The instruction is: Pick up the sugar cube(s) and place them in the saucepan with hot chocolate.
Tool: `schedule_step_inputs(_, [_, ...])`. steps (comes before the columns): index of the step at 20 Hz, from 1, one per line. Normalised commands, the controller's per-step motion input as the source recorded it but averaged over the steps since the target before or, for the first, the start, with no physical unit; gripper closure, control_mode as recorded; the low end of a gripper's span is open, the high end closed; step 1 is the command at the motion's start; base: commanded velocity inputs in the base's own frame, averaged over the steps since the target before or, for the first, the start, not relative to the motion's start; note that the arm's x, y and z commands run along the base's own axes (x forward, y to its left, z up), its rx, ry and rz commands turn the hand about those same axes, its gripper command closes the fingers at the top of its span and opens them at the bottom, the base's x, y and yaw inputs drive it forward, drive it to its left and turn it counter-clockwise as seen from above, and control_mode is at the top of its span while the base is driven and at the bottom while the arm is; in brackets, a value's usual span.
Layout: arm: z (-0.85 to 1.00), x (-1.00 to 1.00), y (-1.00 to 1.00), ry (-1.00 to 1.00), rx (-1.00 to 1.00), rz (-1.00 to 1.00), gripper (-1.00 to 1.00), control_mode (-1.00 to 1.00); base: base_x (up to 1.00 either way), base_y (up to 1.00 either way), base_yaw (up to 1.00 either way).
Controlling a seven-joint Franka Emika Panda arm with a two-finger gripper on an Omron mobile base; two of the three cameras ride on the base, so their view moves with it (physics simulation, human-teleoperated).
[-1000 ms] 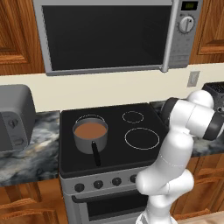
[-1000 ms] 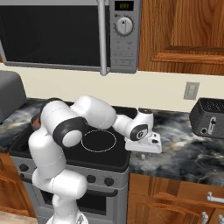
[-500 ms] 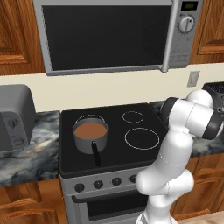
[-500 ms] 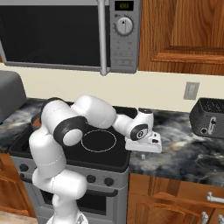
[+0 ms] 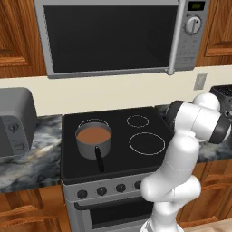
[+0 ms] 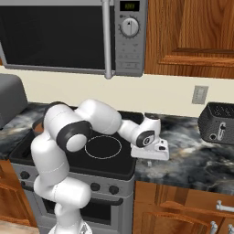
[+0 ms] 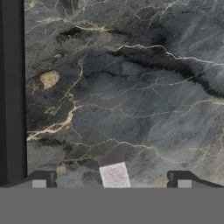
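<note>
Sugar cube (image 7: 114,175) lying on the dark marble worktop (image 7: 131,96), right of the stove edge (image 7: 11,87), sitting between the two dark fingertips (image 7: 39,180). Claw (image 7: 111,183) spread wide, pinching nothing, hanging low over the worktop beside the hob in the right base view (image 6: 153,151). Risk from here: small cube, about midway between the fingers, but could still be nudged or squirted out on closing. Saucepan with hot chocolate (image 5: 94,138) well apart on the far burner; long carry, weak pinch could drop it short.
</note>
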Motion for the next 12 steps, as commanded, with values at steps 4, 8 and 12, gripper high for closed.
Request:
schedule_step_inputs(4, [-0.16, 0.00, 0.00, 0.00, 0.00, 0.00, -1.00, -1.00, 0.00, 0.00, 0.00])
schedule_step_inputs(8, [-0.18, 0.00, 0.00, 0.00, 0.00, 0.00, -1.00, -1.00, 0.00, 0.00, 0.00])
schedule_step_inputs(12, [-0.17, 0.00, 0.00, 0.00, 0.00, 0.00, -1.00, -1.00, 0.00, 0.00, 0.00])
